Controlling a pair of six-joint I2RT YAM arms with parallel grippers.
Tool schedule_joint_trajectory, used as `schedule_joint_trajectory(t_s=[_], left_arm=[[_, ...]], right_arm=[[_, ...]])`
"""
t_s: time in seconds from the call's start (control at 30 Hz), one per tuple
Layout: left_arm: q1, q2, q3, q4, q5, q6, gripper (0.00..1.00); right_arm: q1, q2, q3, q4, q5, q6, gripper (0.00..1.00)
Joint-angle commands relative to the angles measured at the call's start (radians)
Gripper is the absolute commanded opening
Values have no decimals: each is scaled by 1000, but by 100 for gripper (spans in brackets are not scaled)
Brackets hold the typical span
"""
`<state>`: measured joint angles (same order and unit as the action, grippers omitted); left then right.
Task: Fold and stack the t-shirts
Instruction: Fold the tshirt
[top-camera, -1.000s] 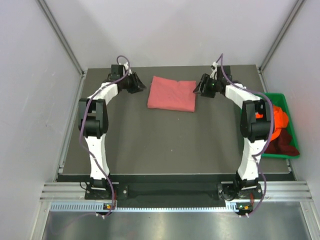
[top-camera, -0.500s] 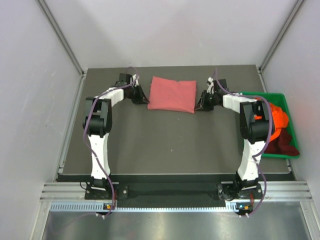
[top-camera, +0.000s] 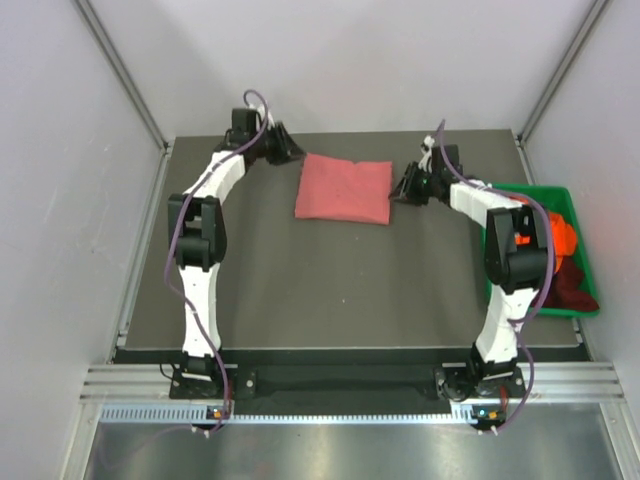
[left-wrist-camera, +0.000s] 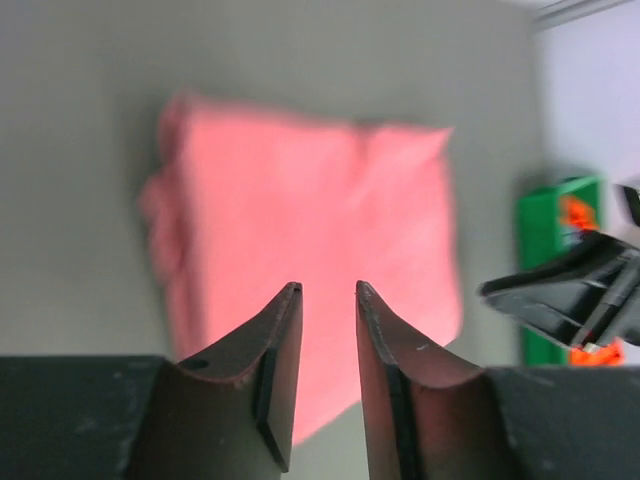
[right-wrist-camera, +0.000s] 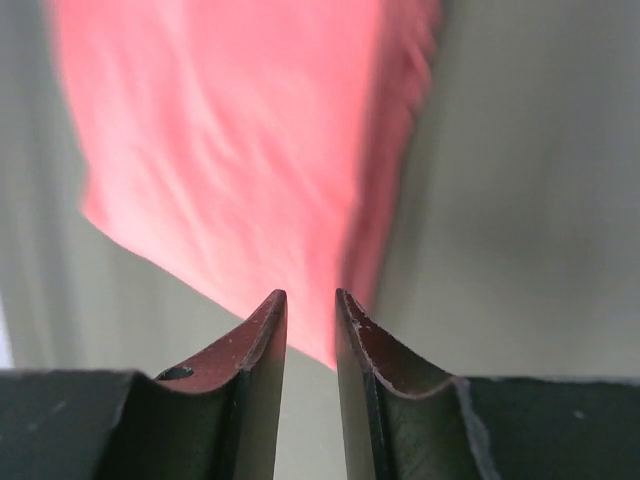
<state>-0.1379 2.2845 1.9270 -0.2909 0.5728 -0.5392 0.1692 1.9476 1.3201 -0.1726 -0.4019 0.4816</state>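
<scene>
A salmon-pink t-shirt (top-camera: 343, 190) lies folded into a flat rectangle at the back middle of the table, and it also fills the left wrist view (left-wrist-camera: 300, 220) and the right wrist view (right-wrist-camera: 240, 150). My left gripper (top-camera: 284, 144) hovers just off the shirt's far left corner. Its jaws (left-wrist-camera: 327, 290) stand a little apart with nothing between them. My right gripper (top-camera: 403, 190) sits just off the shirt's right edge. Its jaws (right-wrist-camera: 310, 295) are narrowly open and empty.
A green bin (top-camera: 552, 192) stands at the table's right edge, holding an orange shirt (top-camera: 562, 236) and a maroon shirt (top-camera: 570, 285). The right gripper's fingers (left-wrist-camera: 570, 295) show in the left wrist view in front of the bin (left-wrist-camera: 545, 215). Dark table (top-camera: 330, 290) spreads in front.
The left gripper moved from the shirt's left edge back toward the far left corner. The right gripper shifted slightly along the shirt's right edge. The shirt lies as before.
</scene>
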Motion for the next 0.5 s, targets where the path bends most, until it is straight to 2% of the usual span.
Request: schedule_joint_trajectory(t_s=[0.0,0.2,0.33,0.47], left_arm=[[-2,127,151,137,169,-80,33],[0,297,230,406,203,-234,34],[7,423,349,484,162,-292,37],[15,483,415,516,107,-327,38]], right_arm=[[10,54,129,164,-60,67,26],[7,230,263,358,-106,159,29],[-2,368,350,357,-54,205,29],[-19,399,329,427,-26,247,28]])
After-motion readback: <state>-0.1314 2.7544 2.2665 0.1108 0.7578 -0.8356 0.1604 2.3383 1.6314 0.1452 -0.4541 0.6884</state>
